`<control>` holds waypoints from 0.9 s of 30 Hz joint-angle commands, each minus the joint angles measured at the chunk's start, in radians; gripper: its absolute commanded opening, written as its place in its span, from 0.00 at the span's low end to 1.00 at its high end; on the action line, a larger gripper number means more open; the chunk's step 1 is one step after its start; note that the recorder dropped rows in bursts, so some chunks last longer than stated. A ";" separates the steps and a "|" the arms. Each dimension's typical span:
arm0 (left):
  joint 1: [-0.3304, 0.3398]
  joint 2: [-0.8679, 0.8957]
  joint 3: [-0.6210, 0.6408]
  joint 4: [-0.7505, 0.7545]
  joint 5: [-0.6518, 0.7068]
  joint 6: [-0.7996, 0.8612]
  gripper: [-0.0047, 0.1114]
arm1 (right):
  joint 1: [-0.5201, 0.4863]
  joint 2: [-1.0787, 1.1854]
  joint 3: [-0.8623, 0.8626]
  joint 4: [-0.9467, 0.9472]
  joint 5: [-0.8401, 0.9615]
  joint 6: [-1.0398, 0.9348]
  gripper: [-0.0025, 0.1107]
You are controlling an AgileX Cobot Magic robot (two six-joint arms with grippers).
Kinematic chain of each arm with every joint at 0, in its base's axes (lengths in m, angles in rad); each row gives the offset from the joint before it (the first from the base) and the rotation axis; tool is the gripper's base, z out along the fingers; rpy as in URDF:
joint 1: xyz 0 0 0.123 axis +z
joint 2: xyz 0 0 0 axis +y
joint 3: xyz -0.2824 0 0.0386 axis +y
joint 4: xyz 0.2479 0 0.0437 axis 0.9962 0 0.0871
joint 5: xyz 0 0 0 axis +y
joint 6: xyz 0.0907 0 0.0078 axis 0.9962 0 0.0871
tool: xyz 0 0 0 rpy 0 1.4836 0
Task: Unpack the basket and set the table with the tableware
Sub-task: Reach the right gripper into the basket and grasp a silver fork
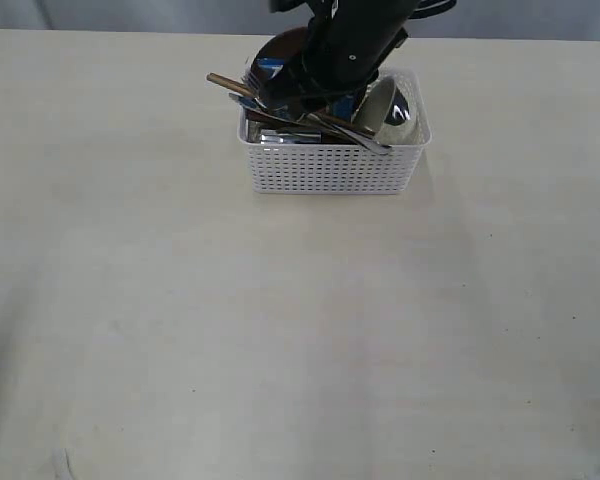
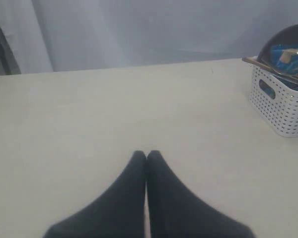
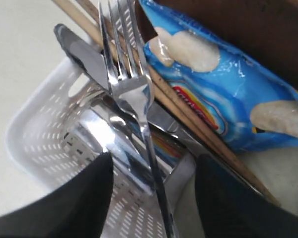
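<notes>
Steel shines inside the white basket (image 1: 330, 170), which sits at the far side of the desk (image 1: 280, 330). The right hand (image 3: 154, 173) is down in the basket with its two fingers (image 3: 89, 198) half open. The thin handle of the fork (image 3: 126, 84) runs between them, but they do not pinch it yet. I think the fork is the thing to take out now.

To do it well, the hand should close gently on the handle alone. The cup (image 3: 104, 144) lies just under the fork, so a finger could bump its shiny side. The knife (image 3: 82, 52) and the chopsticks (image 3: 188, 116) lie close by too, next to the blue chip packet (image 3: 213, 99). A slow, straight lift should keep the prongs from catching on them.

The left hand (image 2: 147, 156) is pressed together, holds nothing, and hangs over bare desk well away from the basket.
</notes>
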 commanded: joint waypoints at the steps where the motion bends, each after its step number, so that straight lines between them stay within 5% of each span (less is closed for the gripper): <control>1: 0.001 -0.004 0.004 -0.002 0.000 0.000 0.04 | -0.002 0.033 -0.006 -0.012 -0.019 0.004 0.45; 8: 0.001 -0.004 0.004 -0.002 0.000 0.000 0.04 | -0.002 0.058 -0.004 -0.077 -0.023 0.006 0.42; 15: 0.001 -0.004 0.004 -0.002 0.000 0.000 0.04 | -0.002 0.054 -0.004 -0.092 -0.023 0.004 0.02; 27: 0.001 -0.004 0.004 -0.002 0.000 0.000 0.04 | 0.000 -0.022 -0.004 -0.088 -0.016 0.004 0.02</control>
